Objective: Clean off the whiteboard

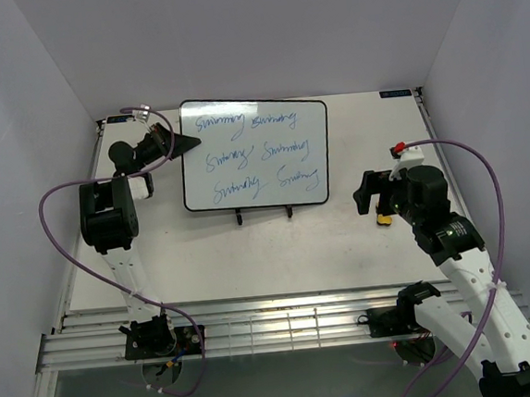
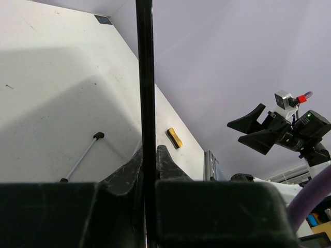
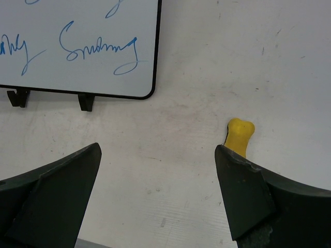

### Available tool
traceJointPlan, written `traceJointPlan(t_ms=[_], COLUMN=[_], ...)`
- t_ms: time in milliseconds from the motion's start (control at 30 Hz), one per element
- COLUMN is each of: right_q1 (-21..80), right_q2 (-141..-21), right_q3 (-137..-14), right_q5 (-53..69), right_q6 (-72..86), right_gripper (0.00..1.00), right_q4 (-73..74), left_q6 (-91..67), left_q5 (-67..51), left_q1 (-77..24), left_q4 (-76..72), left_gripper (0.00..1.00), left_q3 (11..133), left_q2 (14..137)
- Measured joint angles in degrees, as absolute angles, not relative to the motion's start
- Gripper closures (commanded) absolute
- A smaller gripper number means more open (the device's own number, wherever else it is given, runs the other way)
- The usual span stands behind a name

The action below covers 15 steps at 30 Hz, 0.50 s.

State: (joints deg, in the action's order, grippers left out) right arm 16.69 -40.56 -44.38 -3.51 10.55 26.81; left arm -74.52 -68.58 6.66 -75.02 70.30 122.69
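1. The left claw (image 1: 184,141) is clamped on the left edge of the whiteboard (image 1: 254,153). In the left wrist view the thin black frame runs straight up between its two fingers, one pressed to each side.
2. The whiteboard stands at the far middle of the worktop (image 1: 279,253), with its long axis running left to right. It is propped on two small black feet (image 1: 239,217) at its near edge. Three rows of blue writing (image 1: 244,121) cover it.
3. The right claw (image 3: 158,149) hangs just right of the board's near right corner. Its jaws are wide apart and hold nothing.
4. The yellow eraser (image 3: 239,135) lies flat on the worktop, right of the board and apart from it. Its long axis runs roughly near to far. It sits off the tip of the right claw's right-hand finger, not in the middle of the gap.
5. The right arm is clearly the nearer one to the eraser, and the left is busy steadying the board. Judging from this, the claw must slide right to straddle the eraser's narrow width.
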Motion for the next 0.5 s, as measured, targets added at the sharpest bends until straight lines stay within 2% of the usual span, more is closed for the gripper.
traceJointPlan(t_ms=[333, 500], right_q1=[16.69, 16.69], right_q2=[-41.65, -42.92], right_q3=[-43.97, -42.00], right_q5=[-3.73, -5.89], right_q6=[10.66, 11.79], right_gripper=[0.04, 0.10], right_q4=[26.15, 25.08], left_q6=[-74.72, -76.03], left_q5=[-63.59, -62.08], left_q1=[5.48, 4.12], left_q4=[-73.89, -73.71], left_gripper=[1.00, 1.00], left_q3=[70.06, 71.44], left_q2=[119.87, 117.97])
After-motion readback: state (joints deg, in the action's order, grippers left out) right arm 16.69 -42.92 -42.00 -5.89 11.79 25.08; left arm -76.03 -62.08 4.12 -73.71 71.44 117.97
